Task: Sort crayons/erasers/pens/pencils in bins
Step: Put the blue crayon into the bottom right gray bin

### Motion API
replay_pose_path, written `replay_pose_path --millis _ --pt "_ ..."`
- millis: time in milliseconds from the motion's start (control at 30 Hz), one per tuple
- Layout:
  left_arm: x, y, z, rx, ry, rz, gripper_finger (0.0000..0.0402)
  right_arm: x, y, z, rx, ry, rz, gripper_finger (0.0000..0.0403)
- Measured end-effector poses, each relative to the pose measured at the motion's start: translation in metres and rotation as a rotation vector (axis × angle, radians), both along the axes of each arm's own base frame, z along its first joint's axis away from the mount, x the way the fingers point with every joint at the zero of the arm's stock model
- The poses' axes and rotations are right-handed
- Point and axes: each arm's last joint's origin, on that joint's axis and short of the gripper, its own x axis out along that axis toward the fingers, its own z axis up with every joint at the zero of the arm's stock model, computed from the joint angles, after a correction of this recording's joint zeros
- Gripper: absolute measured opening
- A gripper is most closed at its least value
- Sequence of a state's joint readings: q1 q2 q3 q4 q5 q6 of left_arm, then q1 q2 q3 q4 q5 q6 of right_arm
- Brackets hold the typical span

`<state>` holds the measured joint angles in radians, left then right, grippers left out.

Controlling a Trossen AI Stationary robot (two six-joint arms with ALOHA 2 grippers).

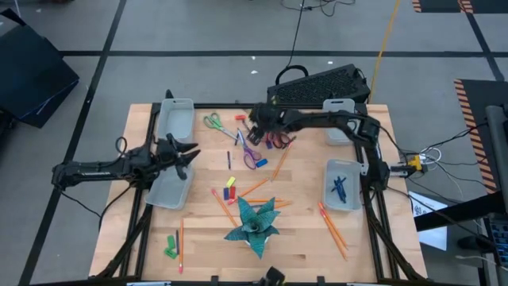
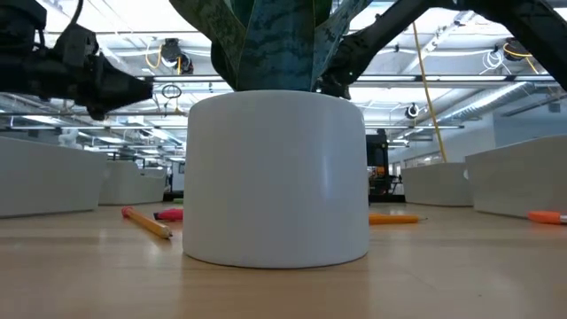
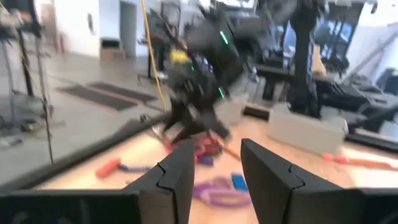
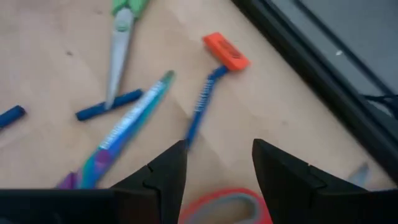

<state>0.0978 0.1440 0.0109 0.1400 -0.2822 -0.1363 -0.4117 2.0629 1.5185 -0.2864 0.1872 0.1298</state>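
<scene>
Lying flat on the pale wooden table top [image 4: 50, 155], one thin dark blue plastic pen [image 4: 200, 106] with a ribbed grip is the nearest candidate among the pens.

- Location: far middle of the table, near the black frame rail. One end touches or nearly touches a small orange block eraser [image 4: 225, 51], and the other stops just short of the right gripper [image 4: 217, 158].
- Axis: long axis runs from the eraser toward the tip of the left-hand finger, and the jaws would close across it.
- Handling (judged): light, stiff and smooth, likely to roll or skid. Best pinched at mid-length, clear of the eraser.
- Right gripper: above the pen, jaws part open, holding nothing.
- Neighbours: short blue crayon stub [image 4: 109, 106], green-handled scissors [image 4: 121, 37], and a teal-and-purple blade just beside.
- Destination (judged): translucent grey-white rectangular bin [image 1: 353, 202] at the right edge, already holding blue sticks.
- Left gripper [image 1: 189, 152]: over the left-hand bin [image 1: 167, 195], jaws apart, empty.
</scene>
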Motion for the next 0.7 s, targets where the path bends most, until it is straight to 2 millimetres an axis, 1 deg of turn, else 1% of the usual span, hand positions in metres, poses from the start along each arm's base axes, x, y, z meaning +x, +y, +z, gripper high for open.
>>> replay_pose_path --millis 167,267,333,433,533,600,700 --pt "0.0 0.0 -0.006 -0.042 0.053 0.004 0.0133 -0.027 -0.046 0.001 0.148 -0.057 -0.043 0.0175" --pt "0.001 0.002 -0.008 -0.047 0.065 0.033 0.0133 -0.034 -0.069 0.0 0.204 -0.092 -0.031 0.0175" --pt "0.003 0.005 -0.007 -0.049 0.06 0.064 0.0133 -0.033 -0.08 0.003 0.229 -0.105 -0.013 0.0175" --pt "0.006 0.011 -0.007 -0.065 0.061 0.12 0.0133 -0.019 -0.094 0.015 0.242 -0.131 0.006 0.0175" --pt "0.01 0.018 -0.009 -0.088 0.066 0.173 0.0133 0.0 -0.099 0.012 0.288 -0.103 0.018 0.0172" --pt "0.013 0.022 -0.013 -0.107 0.09 0.204 0.0133 0.014 -0.094 0.006 0.318 -0.07 0.021 0.017" --pt "0.017 0.028 -0.015 -0.137 0.158 0.226 0.0133 0.033 -0.081 -0.001 0.356 -0.036 0.031 0.017"
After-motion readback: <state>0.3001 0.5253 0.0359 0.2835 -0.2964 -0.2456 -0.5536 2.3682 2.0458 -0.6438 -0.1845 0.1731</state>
